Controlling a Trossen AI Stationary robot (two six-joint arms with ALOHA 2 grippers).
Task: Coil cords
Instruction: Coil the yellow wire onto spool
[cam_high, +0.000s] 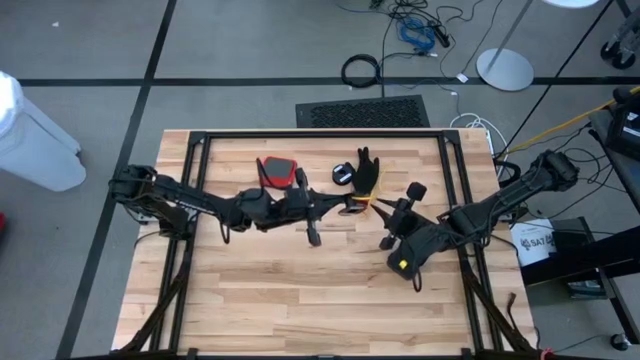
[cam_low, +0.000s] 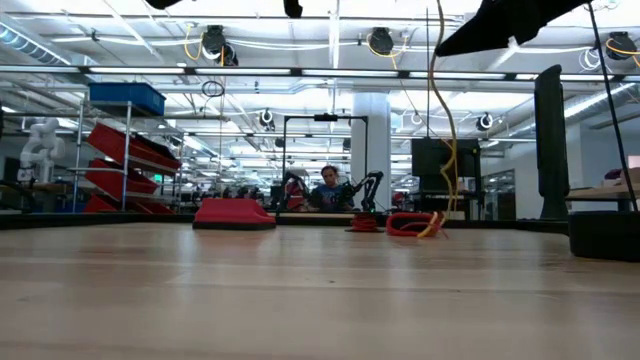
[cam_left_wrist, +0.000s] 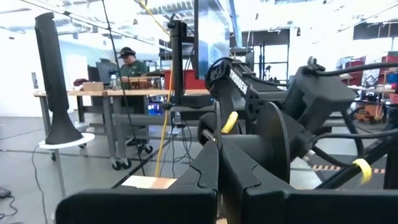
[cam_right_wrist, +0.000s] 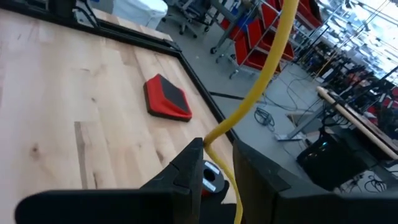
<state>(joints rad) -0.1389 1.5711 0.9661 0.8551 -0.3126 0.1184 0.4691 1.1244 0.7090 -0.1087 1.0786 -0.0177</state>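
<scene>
A thin yellow cord (cam_low: 440, 120) hangs from above down to a heap of red-orange cord (cam_low: 400, 222) on the table. My right gripper (cam_right_wrist: 214, 162) is partly open around the yellow cord (cam_right_wrist: 261, 81) above mid-table. My left gripper (cam_high: 352, 207) is just to its left, with its fingers (cam_left_wrist: 205, 174) together; a short yellow stretch (cam_high: 368, 200) runs between the two grippers. A small round black reel (cam_high: 417, 190) shows beside the right gripper. A black glove (cam_high: 368, 170) lies behind them. My left gripper meets the yellow cord's short stretch (cam_high: 362, 203) at its fingertips, coming level from the table's left. Its own fingers hide the place of contact in the wrist view. My right gripper has the yellow cord (cam_right_wrist: 210, 140) between its two parted fingers, well above the table. The cord lies across the fingers, bends there, and runs on past them on both sides.
A red case (cam_high: 278, 172) lies on the far left part of the table, and a round black thing (cam_high: 342, 175) sits next to the glove. A black frame (cam_high: 320, 134) runs along the far edge. Bare wood (cam_high: 300, 290) fills the near half.
</scene>
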